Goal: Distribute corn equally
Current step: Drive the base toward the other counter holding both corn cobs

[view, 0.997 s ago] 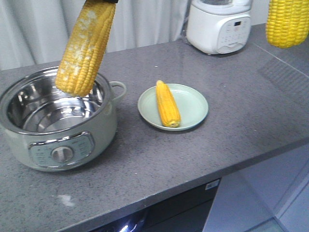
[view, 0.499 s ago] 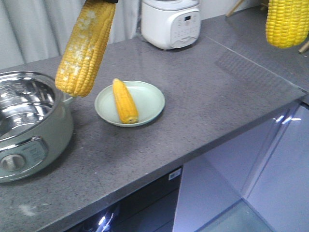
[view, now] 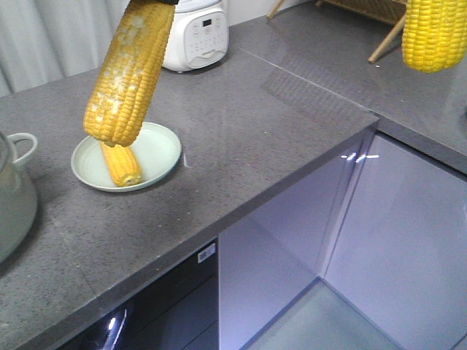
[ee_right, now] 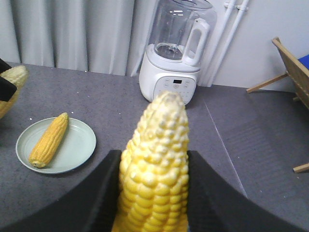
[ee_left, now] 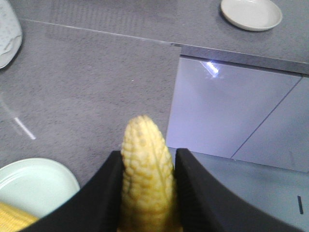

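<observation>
My left gripper (ee_left: 148, 154) is shut on a corn cob (ee_left: 147, 179), its black fingers pressing both sides. In the front view that cob (view: 130, 73) hangs over the counter, above a pale green plate (view: 164, 146). Another corn cob (view: 122, 163) lies on that plate. My right gripper (ee_right: 153, 157) is shut on a third cob (ee_right: 154, 164), seen at the front view's top right (view: 434, 33), beyond the counter corner. The right wrist view shows the green plate (ee_right: 77, 145) and its cob (ee_right: 48, 140) to the left. A second, empty plate (ee_left: 251, 12) sits far off on the other counter.
A white blender (view: 195, 33) stands at the back of the grey counter (view: 241, 131). The pot (view: 14, 189) shows only at the left edge. The counter makes a corner, with cabinet fronts (view: 394, 233) and floor below. A wooden frame (ee_right: 294, 67) leans at the right.
The whole scene has slid left in the front view: pot nearly out of frame, plate now under the left cob, cabinet corner revealed. Both cobs stay gripped in the same spots.
</observation>
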